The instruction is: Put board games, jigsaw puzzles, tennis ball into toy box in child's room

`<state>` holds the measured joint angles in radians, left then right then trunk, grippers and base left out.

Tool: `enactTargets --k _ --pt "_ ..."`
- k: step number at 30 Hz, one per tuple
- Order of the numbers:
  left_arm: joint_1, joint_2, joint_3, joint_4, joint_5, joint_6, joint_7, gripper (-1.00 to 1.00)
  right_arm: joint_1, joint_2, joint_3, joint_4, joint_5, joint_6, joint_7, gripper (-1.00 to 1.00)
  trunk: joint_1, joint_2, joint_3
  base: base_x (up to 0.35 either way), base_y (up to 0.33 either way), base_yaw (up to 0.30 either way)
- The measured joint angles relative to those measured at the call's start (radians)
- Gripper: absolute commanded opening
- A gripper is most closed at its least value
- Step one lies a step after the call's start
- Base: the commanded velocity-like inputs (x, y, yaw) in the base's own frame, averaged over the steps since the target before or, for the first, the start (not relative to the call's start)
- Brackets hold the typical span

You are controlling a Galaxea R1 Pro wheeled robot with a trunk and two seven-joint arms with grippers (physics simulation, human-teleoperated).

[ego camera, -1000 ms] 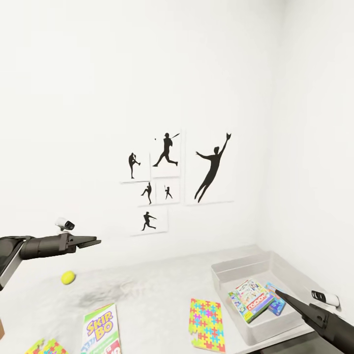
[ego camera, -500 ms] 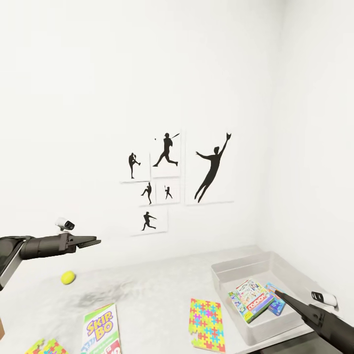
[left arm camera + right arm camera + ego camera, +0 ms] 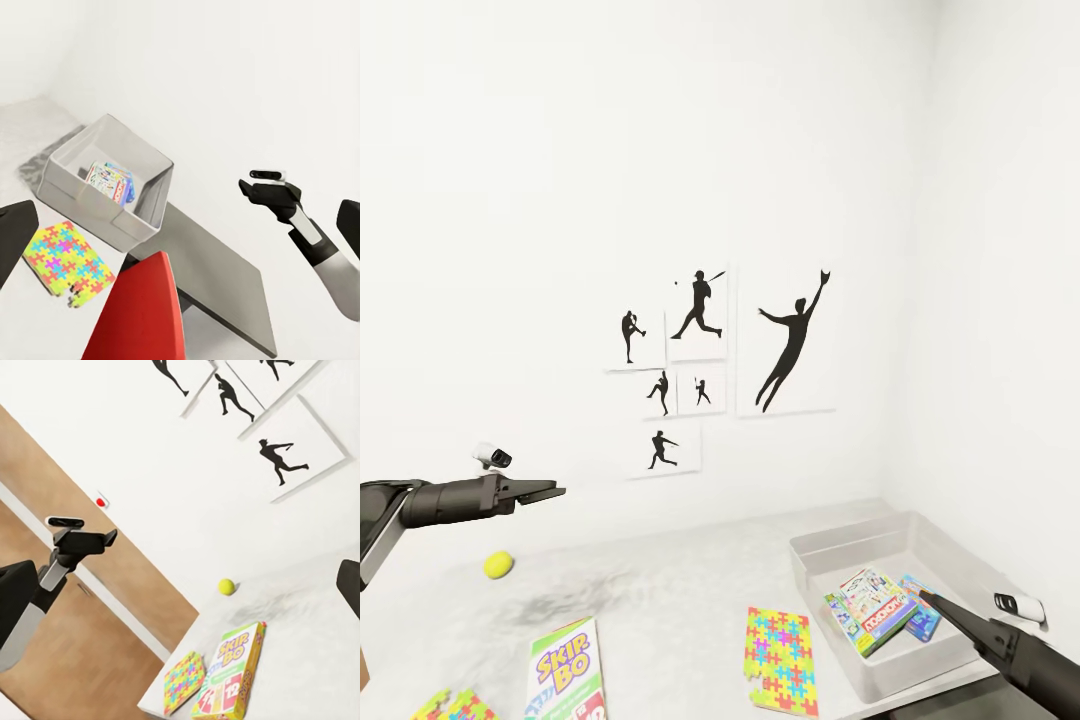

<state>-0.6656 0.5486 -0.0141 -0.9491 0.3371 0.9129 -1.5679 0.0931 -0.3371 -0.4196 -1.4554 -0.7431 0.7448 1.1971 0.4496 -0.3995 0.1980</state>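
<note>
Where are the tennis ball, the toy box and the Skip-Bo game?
tennis ball [image 3: 498,565], head view, middle of ball.
toy box [image 3: 815,572], head view, left wall.
Skip-Bo game [image 3: 564,663], head view, printed title.

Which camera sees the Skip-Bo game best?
The right wrist view: the Skip-Bo box lies whole on the table. The head view cuts it off at the bottom edge. The left wrist view faces the toy box instead.

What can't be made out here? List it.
- Left puzzle: head view, cut by the bottom edge.
- Skip-Bo box: lower end cut off there.
- Right gripper: head view, open or shut unclear.
- Toy box: left wrist view, its near wall hides part of the games.
</note>
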Motion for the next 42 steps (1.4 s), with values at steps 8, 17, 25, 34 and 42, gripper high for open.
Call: enactTargets --k 8,17,25,34,42 --pt "0.0 0.0 0.0 0.0 -0.001 0.0 0.0 1.0 0.0 0.0 0.001 0.001 -0.001 0.002 -0.002 1.0 0.0 0.0 0.0 0.0 0.0 0.0" --pt "0.0 0.0 0.0 0.0 -0.001 0.0 0.0 1.0 0.0 0.011 0.0 0.0 0.004 0.0 -0.003 1.0 0.0 0.0 0.0 0.0 0.0 0.029" --pt "0.0 -0.001 -0.001 0.0 0.0 0.0 0.0 1.0 -0.001 0.023 0.0 -0.004 0.008 0.0 -0.004 1.0 0.0 0.0 0.0 0.0 0.012 0.221" --pt "0.0 -0.001 -0.001 -0.001 0.0 0.0 0.0 1.0 -0.002 0.026 0.0 -0.003 0.009 0.0 -0.004 1.0 0.0 0.0 0.0 0.0 0.133 0.281" --pt "0.0 -0.001 -0.001 0.0 -0.001 0.0 0.0 1.0 -0.002 0.026 0.001 -0.001 0.01 0.0 -0.006 1.0 0.0 0.0 0.0 0.0 0.242 0.29"
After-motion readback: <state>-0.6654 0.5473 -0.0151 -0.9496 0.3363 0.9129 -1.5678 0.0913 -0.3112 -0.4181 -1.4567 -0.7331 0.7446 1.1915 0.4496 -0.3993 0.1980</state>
